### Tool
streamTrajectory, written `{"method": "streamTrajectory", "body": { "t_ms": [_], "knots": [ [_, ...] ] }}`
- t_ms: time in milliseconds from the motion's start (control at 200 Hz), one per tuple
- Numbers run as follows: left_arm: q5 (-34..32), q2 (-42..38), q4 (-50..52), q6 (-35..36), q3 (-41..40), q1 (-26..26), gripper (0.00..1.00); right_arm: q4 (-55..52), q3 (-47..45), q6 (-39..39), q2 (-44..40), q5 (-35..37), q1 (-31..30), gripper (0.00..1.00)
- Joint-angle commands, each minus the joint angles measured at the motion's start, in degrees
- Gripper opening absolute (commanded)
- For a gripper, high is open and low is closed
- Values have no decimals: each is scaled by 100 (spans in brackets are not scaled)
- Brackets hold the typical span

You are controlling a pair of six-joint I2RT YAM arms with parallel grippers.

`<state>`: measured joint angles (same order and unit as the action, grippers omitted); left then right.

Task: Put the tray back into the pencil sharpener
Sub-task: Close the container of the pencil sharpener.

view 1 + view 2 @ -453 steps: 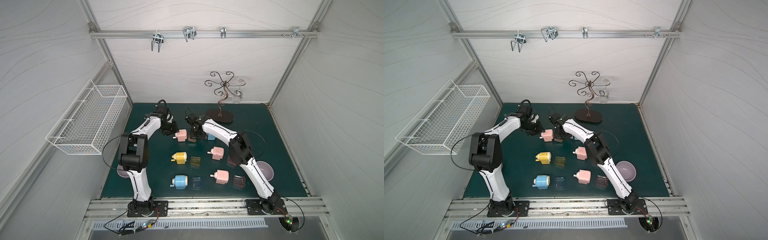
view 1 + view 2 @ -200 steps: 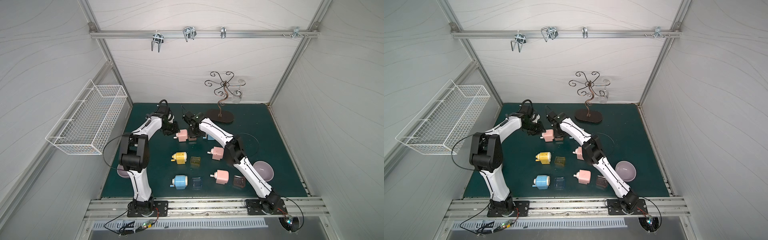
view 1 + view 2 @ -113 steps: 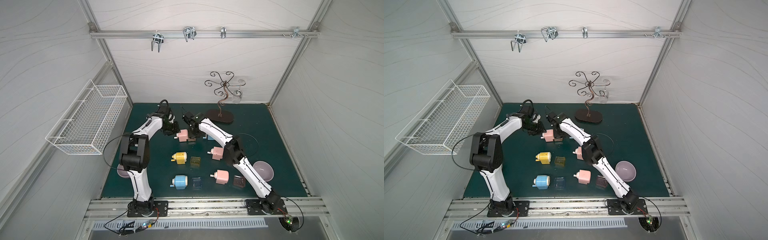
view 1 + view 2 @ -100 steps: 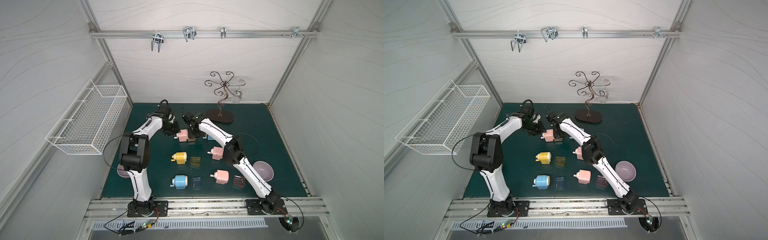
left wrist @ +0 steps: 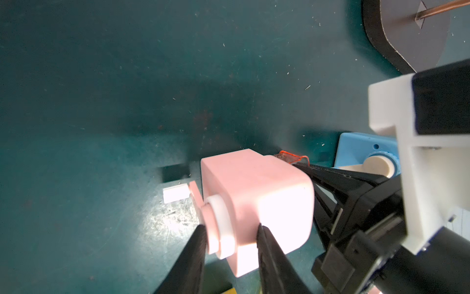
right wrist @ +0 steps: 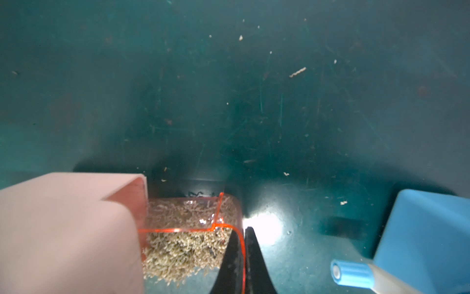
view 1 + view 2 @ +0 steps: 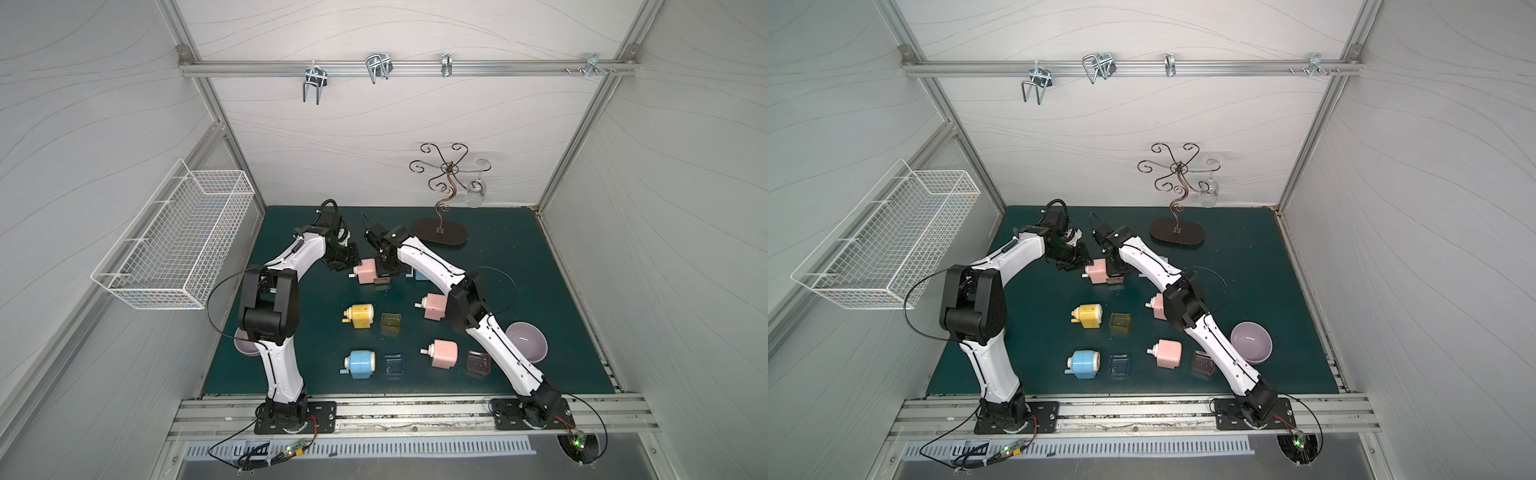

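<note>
A pink pencil sharpener (image 7: 368,271) (image 7: 1100,271) lies at the back of the green mat. My left gripper (image 5: 230,229) is shut on its front, one finger on the white collar and one on the pink body (image 5: 256,198). A clear red tray (image 6: 188,219) full of tan shavings sticks partly into the sharpener's open back (image 6: 63,229). My right gripper (image 6: 244,231) is shut on the tray's outer wall. In both top views only a dark end of the tray (image 7: 382,281) (image 7: 1115,281) shows beneath the right gripper (image 7: 387,268).
A blue sharpener (image 6: 427,234) (image 7: 419,274) lies just right of the right gripper. Nearer the front are yellow (image 7: 360,316), blue (image 7: 361,364) and two pink sharpeners (image 7: 434,306) with loose trays (image 7: 390,323). A purple bowl (image 7: 525,341) and a wire stand (image 7: 440,237) are on the right.
The right arm's elbow has swung in toward the middle of the mat since the earliest frames. Both grippers stay at the pink sharpener, and little differs over the last half second.
</note>
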<state>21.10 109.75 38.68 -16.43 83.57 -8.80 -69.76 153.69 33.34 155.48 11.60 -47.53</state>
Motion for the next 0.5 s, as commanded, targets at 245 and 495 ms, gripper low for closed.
{"method": "streamTrajectory", "body": {
  "t_ms": [245, 495],
  "knots": [
    [-137, 237, 347, 157, 71, -113, 37, 135, 92, -68, -103, 80, -24, 0],
    [-154, 237, 342, 166, 72, -126, 37, 197, 59, 95, -150, 75, 0, 0]
  ]
}}
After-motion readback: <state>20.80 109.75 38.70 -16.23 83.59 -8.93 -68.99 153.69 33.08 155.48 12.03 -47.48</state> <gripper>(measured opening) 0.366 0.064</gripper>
